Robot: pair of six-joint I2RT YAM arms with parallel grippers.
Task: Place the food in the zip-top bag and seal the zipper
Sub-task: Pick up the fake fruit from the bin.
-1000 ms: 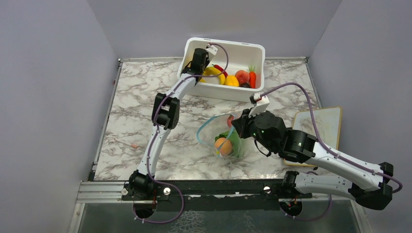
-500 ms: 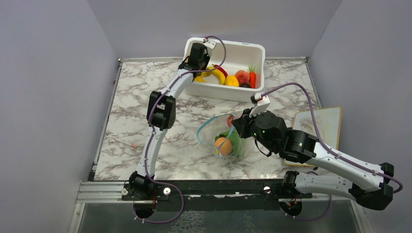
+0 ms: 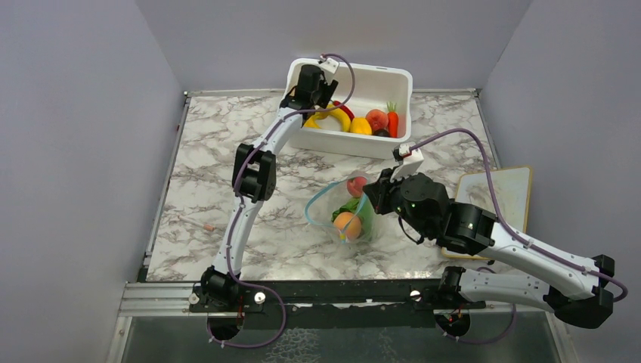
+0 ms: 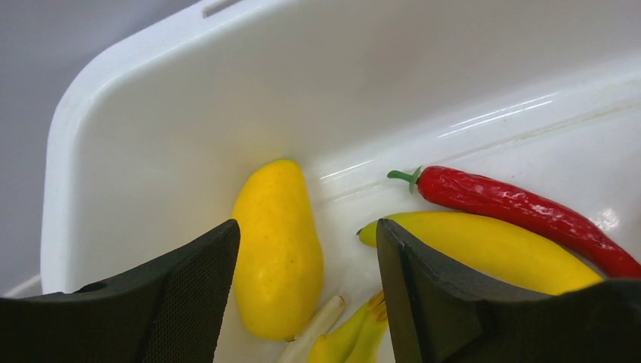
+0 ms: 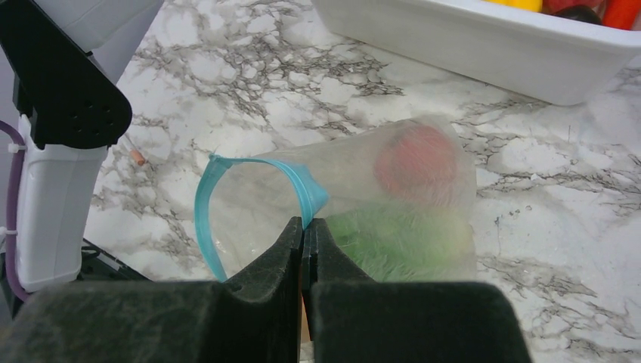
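Left pincer (image 4: 306, 291) is hovering wide open over the yellow fruit (image 4: 276, 242) in the white tub (image 4: 151, 113), having risen a little over the last second. Right pincer (image 5: 306, 234) is pinching the zipper (image 5: 298, 178), keeping the zip-top bag (image 5: 423, 219) gaping on the worktop (image 3: 212, 174), so another grab looks imminent

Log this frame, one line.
left gripper: open, above yellow oval fruit in white tub | right gripper: shut on zipper, mouth open | zip-top bag: peaches, lettuce inside | seal: not done
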